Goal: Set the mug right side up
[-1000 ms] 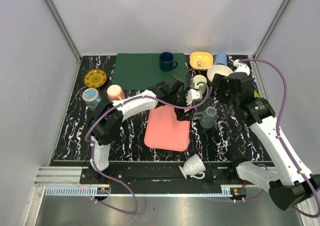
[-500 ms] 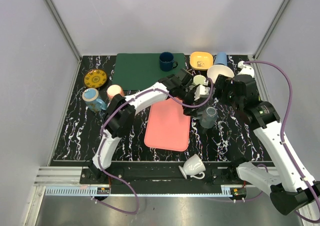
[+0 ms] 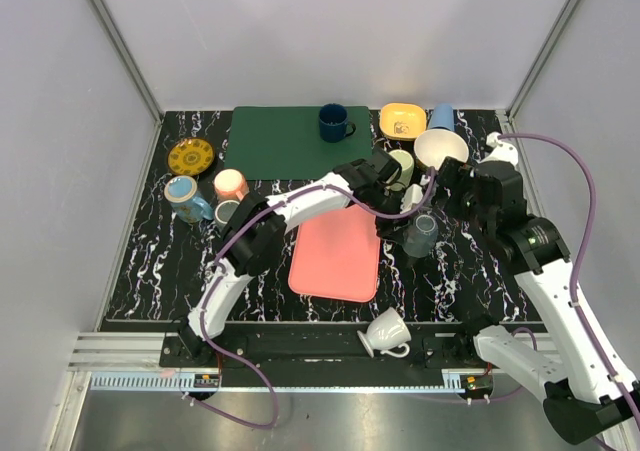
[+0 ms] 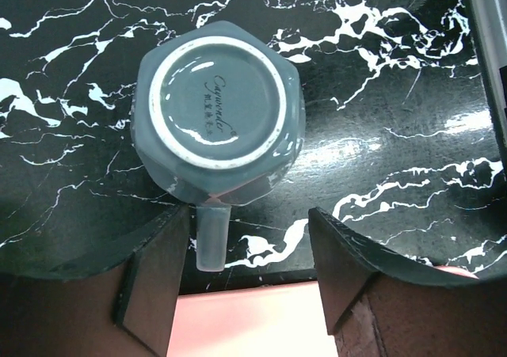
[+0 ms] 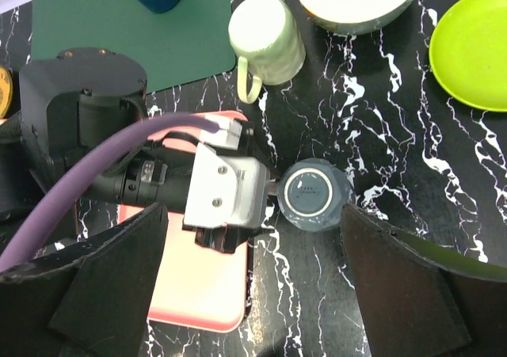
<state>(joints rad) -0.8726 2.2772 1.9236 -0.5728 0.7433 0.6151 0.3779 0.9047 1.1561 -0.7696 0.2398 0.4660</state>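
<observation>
Left wrist view: the grey mug [image 4: 218, 112] stands upside down on the black marbled table [image 4: 380, 72], with its base ring and maker's mark facing up. Its handle [image 4: 210, 238] points toward the pink mat [image 4: 245, 325]. The left gripper [image 4: 247, 218] is at the mug with its jaws apart at a middling width, one finger on each side of the handle. The handle lies just beside one finger [image 4: 158, 254]; whether they touch cannot be told. Nothing is clamped.

Right wrist view: the right gripper [image 5: 253, 214] hangs above with its jaws spread wide and nothing between them. Below it are the same mug [image 5: 317, 195] and the left arm's wrist block. A pale green mug [image 5: 265, 28] stands near a white bowl [image 5: 356, 1], and a lime plate [image 5: 471, 44] sits at the right edge.

Top external view: the mug [image 3: 420, 233] sits just to the right of the pink mat [image 3: 335, 256], between the two arms. A green mat [image 3: 285, 141] at the far side carries a dark blue mug [image 3: 333, 123], with a yellow bowl [image 3: 402, 121] beside it. A white cup [image 3: 387, 331] lies tipped at the near rail.
</observation>
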